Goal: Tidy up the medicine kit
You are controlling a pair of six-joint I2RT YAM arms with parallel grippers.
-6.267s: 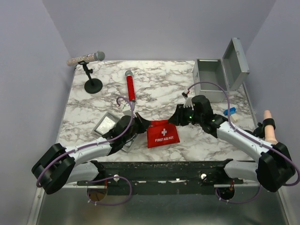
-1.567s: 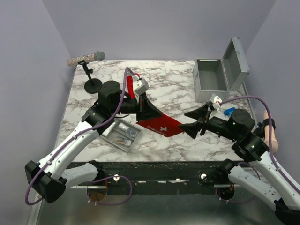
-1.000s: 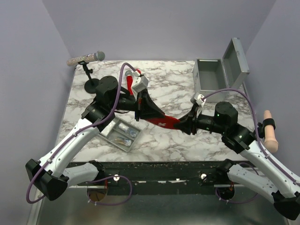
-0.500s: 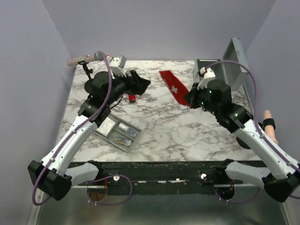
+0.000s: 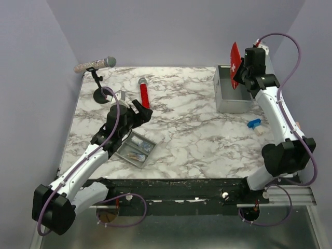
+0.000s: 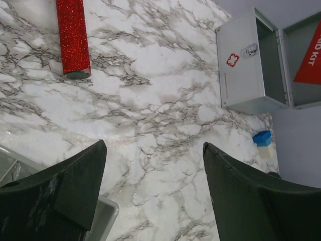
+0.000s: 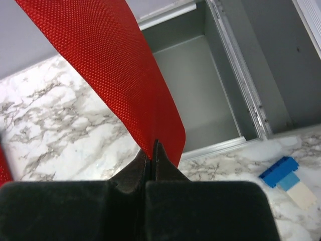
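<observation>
One red pouch (image 5: 235, 58) above the medicine kit (image 5: 233, 105)

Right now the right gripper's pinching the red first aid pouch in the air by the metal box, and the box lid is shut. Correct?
Not quite: the lid is open, not shut. The right wrist view shows the medicine kit with its bare interior exposed and the lid swung back. The rest holds: the right gripper is pinching the red first aid pouch in the air by the box.

Red glitter tube (image 5: 144, 95), tray (image 5: 148, 156) (shallow, grey)
</observation>
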